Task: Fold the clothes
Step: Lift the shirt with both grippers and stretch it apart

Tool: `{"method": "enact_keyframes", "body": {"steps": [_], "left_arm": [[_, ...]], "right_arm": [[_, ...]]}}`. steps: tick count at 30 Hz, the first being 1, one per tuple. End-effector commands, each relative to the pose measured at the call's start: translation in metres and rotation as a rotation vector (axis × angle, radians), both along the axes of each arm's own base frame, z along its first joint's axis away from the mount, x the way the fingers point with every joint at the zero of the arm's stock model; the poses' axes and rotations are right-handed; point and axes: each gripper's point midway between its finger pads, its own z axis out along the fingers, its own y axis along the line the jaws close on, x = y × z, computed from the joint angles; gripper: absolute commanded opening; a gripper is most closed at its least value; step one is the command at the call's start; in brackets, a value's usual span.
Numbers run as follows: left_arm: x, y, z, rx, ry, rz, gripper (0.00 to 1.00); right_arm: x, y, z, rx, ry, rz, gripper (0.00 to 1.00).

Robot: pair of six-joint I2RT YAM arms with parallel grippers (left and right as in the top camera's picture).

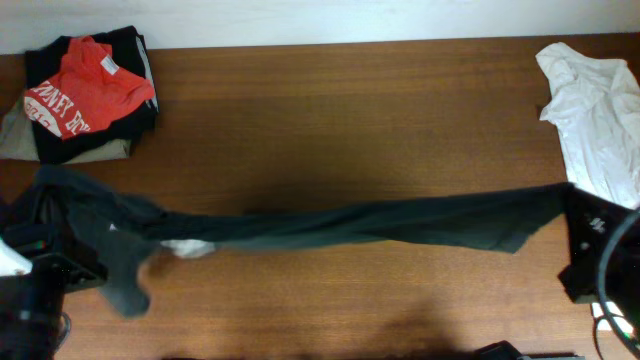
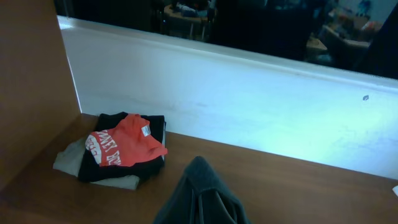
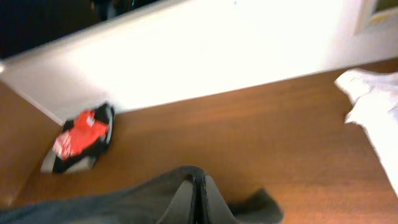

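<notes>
A dark grey garment (image 1: pixel 340 225) hangs stretched in a long band across the table between my two grippers. My left gripper (image 1: pixel 60 215) is shut on its left end, which drapes over the fingers in the left wrist view (image 2: pixel 202 196). My right gripper (image 1: pixel 580 215) is shut on its right end; in the right wrist view the cloth (image 3: pixel 124 199) is pinched between the closed fingers (image 3: pixel 199 186). A white tag or lining (image 1: pixel 190 248) shows near the left end.
A folded stack with a red printed shirt (image 1: pixel 85 90) on top sits at the back left, also in the left wrist view (image 2: pixel 121 149) and the right wrist view (image 3: pixel 81 137). A crumpled white garment (image 1: pixel 600 110) lies at the back right.
</notes>
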Motion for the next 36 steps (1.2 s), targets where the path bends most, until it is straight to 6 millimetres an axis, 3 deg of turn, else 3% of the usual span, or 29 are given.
{"method": "enact_keyframes", "body": {"steps": [1, 5, 8, 10, 12, 14, 15, 17, 19, 20, 22, 23, 24, 26, 27, 28, 29, 31, 33, 36], "left_arm": [[0.026, 0.002, -0.027, 0.004, 0.12, 0.023, 0.0], [0.098, -0.004, -0.082, 0.02, 0.339, 0.02, 0.0], [0.177, -0.009, -0.125, 0.029, 0.441, 0.02, 0.0], [0.239, -0.014, -0.149, 0.042, 0.431, 0.01, 0.0], [0.277, -0.018, -0.154, 0.049, 0.399, -0.001, 0.0], [0.287, -0.013, -0.127, 0.045, 0.336, 0.01, 0.01], [0.288, -0.007, -0.09, 0.057, 0.251, 0.017, 0.0], [0.272, 0.006, -0.016, 0.09, 0.083, 0.037, 0.01], [0.245, 0.01, 0.048, 0.096, -0.069, 0.038, 0.0], [0.233, 0.002, 0.07, 0.103, -0.122, -0.009, 0.01], [0.227, -0.002, 0.068, 0.099, -0.102, -0.035, 0.0], [0.227, -0.005, 0.055, 0.095, -0.051, -0.052, 0.0], [0.237, -0.007, 0.019, 0.089, 0.069, -0.072, 0.01], [0.256, -0.012, -0.032, 0.076, 0.225, -0.105, 0.01], [0.269, -0.013, -0.078, 0.066, 0.361, -0.116, 0.01], [0.274, -0.013, -0.099, 0.063, 0.421, -0.117, 0.0], [0.282, -0.013, -0.14, 0.056, 0.538, -0.122, 0.01], [0.283, -0.008, -0.213, 0.02, 0.756, -0.105, 0.0], [0.268, 0.001, -0.23, -0.019, 0.847, -0.07, 0.01], [0.237, 0.009, -0.202, -0.029, 0.829, -0.048, 0.0]], "right_arm": [[0.016, -0.021, 0.001, -0.043, 0.004, -0.143, 0.04], [0.079, -0.017, -0.021, -0.124, 0.114, -0.216, 0.04], [0.158, 0.005, -0.05, -0.193, 0.189, -0.205, 0.04], [0.222, 0.018, -0.07, -0.211, 0.187, -0.205, 0.04], [0.266, 0.028, -0.073, -0.146, 0.156, -0.153, 0.04], [0.275, 0.018, -0.049, -0.095, 0.103, -0.144, 0.04], [0.269, -0.002, -0.011, -0.07, 0.016, -0.152, 0.04], [0.242, -0.041, 0.045, -0.046, -0.104, -0.212, 0.04], [0.207, -0.07, 0.089, -0.034, -0.207, -0.23, 0.04], [0.19, -0.082, 0.1, -0.024, -0.229, -0.231, 0.04], [0.181, -0.093, 0.091, -0.014, -0.187, -0.242, 0.04], [0.181, -0.101, 0.076, -0.008, -0.128, -0.26, 0.04], [0.189, -0.106, 0.047, 0.005, -0.022, -0.266, 0.04], [0.205, -0.108, 0.002, 0.033, 0.135, -0.258, 0.04], [0.213, -0.106, -0.029, 0.038, 0.241, -0.232, 0.04], [0.219, -0.106, -0.055, 0.049, 0.327, -0.226, 0.04], [0.224, -0.106, -0.075, 0.059, 0.391, -0.221, 0.04], [0.225, -0.107, -0.135, 0.091, 0.575, -0.22, 0.04], [0.217, -0.11, -0.161, 0.103, 0.657, -0.234, 0.04], [0.201, -0.117, -0.159, 0.094, 0.667, -0.271, 0.04]]}}
